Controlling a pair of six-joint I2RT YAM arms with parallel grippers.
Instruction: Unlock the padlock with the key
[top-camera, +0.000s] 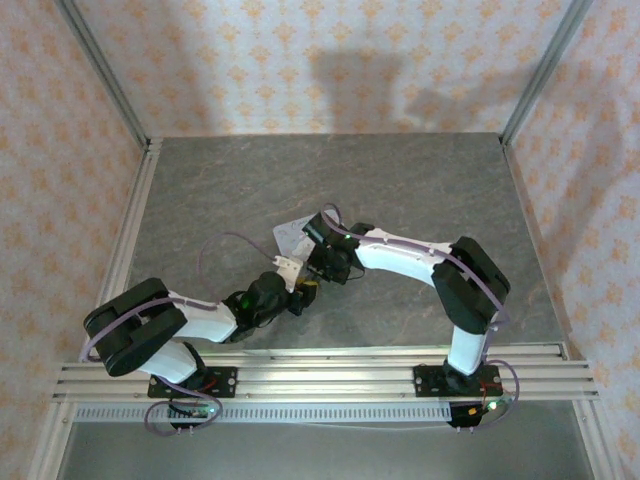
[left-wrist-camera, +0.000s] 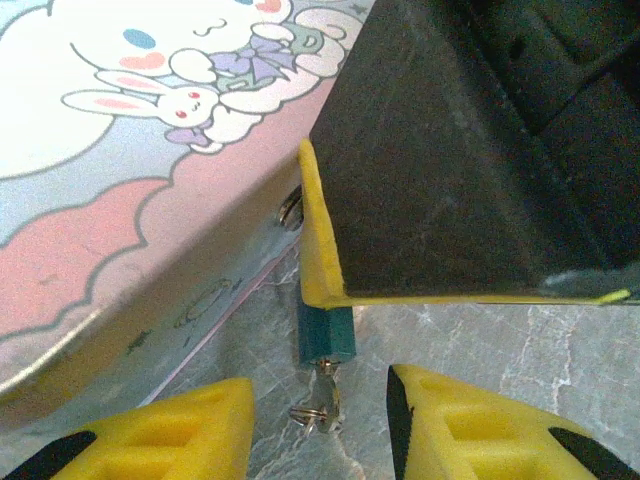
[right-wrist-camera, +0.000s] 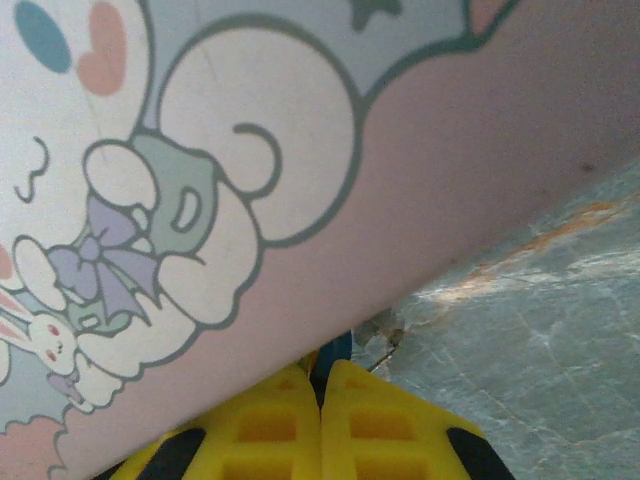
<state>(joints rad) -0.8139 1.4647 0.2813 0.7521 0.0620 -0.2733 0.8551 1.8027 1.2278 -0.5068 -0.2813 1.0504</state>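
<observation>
between the half-parted fingers of my left gripper (left-wrist-camera: 318, 388), which grip nothing, i see the key (left-wrist-camera: 322, 408) poking from the padlock (left-wrist-camera: 325, 335). my right gripper (right-wrist-camera: 320, 378) is pinched shut on the padlock (only its teal body and a bit of its shackle show), just beside the cartoon tin (left-wrist-camera: 120, 200) on the table (left-wrist-camera: 480, 340).

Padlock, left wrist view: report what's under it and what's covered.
A small metal key hangs from the padlock's underside, above the grey table. Its top is covered by the right gripper's yellow-edged finger, so only part of the shackle can be seen.
</observation>
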